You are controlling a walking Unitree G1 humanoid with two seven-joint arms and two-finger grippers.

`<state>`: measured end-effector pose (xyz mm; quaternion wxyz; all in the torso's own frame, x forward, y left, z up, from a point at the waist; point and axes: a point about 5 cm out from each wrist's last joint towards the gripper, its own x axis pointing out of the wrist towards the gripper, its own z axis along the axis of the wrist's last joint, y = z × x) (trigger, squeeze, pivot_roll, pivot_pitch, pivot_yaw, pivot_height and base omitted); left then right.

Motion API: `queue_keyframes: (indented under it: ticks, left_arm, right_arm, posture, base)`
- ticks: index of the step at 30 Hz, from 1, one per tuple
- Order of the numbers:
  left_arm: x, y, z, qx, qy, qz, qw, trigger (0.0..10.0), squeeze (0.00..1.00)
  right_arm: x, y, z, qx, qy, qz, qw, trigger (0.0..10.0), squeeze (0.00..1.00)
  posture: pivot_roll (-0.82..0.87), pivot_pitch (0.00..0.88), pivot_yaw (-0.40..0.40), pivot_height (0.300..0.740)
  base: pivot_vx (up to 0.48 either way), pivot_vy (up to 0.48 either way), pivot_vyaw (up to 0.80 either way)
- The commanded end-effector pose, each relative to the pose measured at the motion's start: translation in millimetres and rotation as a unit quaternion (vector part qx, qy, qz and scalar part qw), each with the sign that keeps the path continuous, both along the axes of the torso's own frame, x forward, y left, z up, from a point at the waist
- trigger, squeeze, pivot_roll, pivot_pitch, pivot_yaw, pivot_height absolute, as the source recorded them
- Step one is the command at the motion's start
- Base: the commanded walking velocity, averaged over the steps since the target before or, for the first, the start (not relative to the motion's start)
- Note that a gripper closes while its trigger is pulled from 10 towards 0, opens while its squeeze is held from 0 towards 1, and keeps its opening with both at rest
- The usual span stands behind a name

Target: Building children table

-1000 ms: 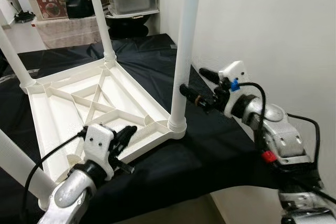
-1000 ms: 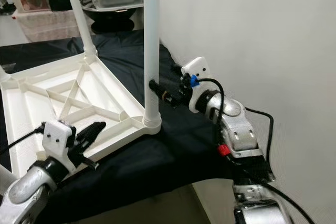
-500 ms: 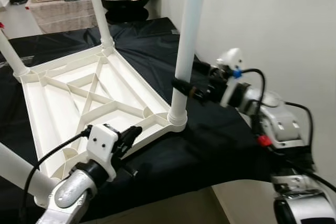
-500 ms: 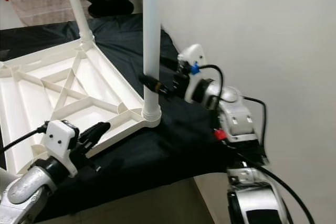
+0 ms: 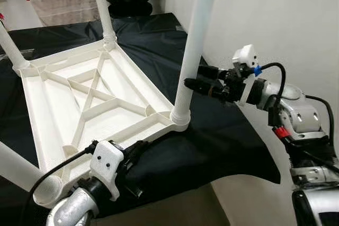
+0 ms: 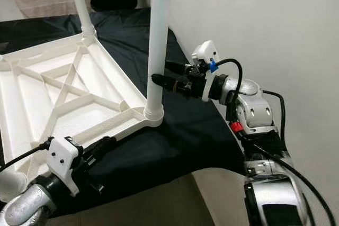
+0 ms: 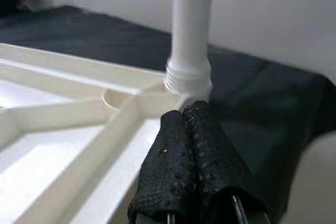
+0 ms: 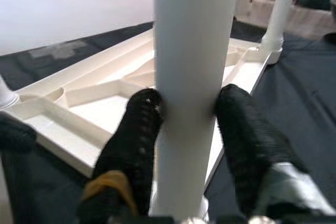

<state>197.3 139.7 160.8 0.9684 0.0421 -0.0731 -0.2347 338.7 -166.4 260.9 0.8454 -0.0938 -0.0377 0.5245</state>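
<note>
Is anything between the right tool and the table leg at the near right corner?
Nothing visible. The right tool is already at the white table leg, with one black finger on each side of it, above the socket in the upturned tabletop.

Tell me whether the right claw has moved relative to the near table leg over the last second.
Yes. The right claw closed in on the near table leg: earlier its fingers sat just beside the leg, now they clamp it from both sides.

Both head views look forward and down onto the upturned white table, sharing its near leg; each wrist view sits close, facing that leg along its own black fingers.
</note>
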Motion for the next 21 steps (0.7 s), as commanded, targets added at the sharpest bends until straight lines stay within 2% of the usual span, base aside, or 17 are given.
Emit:
queue_keyframes:
  ticks: [1,6,7,9,10,11,12,14,15,21]
  left_arm:
    - [-2.7,1.1,1,-0.005,-0.01,0.01,1.0,10.0,0.0]
    - [-3.8,0.4,2,-0.008,-0.015,0.016,1.0,10.0,0.0]
    - [-3.6,0.6,2,-0.014,-0.018,0.02,1.0,10.0,0.0]
    - [-3.4,0.7,2,-0.016,-0.019,0.021,0.999,10.0,0.0]
    - [-2.8,0.9,3,-0.019,-0.02,0.02,0.999,10.0,0.0]
    - [-2.8,0.9,3,-0.019,-0.02,0.02,0.999,10.0,0.0]
    - [-1.8,0.7,3,-0.021,-0.022,0.018,0.999,10.0,0.0]
    - [-1.8,0.7,3,-0.021,-0.022,0.018,0.999,10.0,0.0]
    - [0.5,0.1,5,-0.024,-0.027,0.019,0.999,10.0,0.0]
    - [0.7,0.2,4,-0.024,-0.028,0.024,0.999,10.0,0.0]
  right_arm:
    - [-12.4,7.5,-12,-0.013,0.022,0.025,0.999,0.0,0.0]
    - [-23.3,11.7,-21,0.001,0.038,0.029,0.999,0.0,0.0]
    - [-29.7,15.5,-33,0.012,0.048,0.021,0.999,0.0,0.0]
    - [-30.4,16.8,-37,0.015,0.049,0.017,0.999,0.0,0.0]
    - [-26.2,19.2,-36,0.021,0.044,0.002,0.999,1.2,0.0]
    - [-26.2,19.2,-36,0.021,0.044,0.002,0.999,1.2,0.0]
    - [-18.9,21.0,-33,0.033,0.04,-0.018,0.998,10.0,0.0]
    - [-18.9,21.0,-33,0.033,0.04,-0.018,0.998,10.0,0.0]
    - [-7.3,16.5,-24,0.048,0.039,-0.039,0.997,10.0,1.0]
    - [-7.1,6.5,-19,0.041,0.037,-0.035,0.998,10.0,1.0]
  posture:
    - [-0.03,0.151,-0.066,0.74]
    - [-0.03,0.152,-0.068,0.74]
    - [-0.04,0.148,-0.07,0.74]
    - [-0.04,0.148,-0.07,0.74]
    - [-0.04,0.141,-0.072,0.74]
    - [-0.04,0.141,-0.072,0.74]
    - [-0.03,0.137,-0.077,0.74]
    - [-0.03,0.137,-0.077,0.74]
    - [-0.02,0.133,-0.082,0.74]
    - [-0.01,0.135,-0.084,0.74]
  base:
    - [0.0,0.0,0.0]
    - [0.0,0.0,0.0]
    - [0.0,0.0,0.0]
    - [0.0,0.0,0.0]
    - [0.0,0.0,0.0]
    - [0.0,0.0,0.0]
    - [0.0,0.0,0.0]
    - [0.0,0.0,0.0]
    - [0.0,0.0,0.0]
    - [0.0,0.0,0.0]
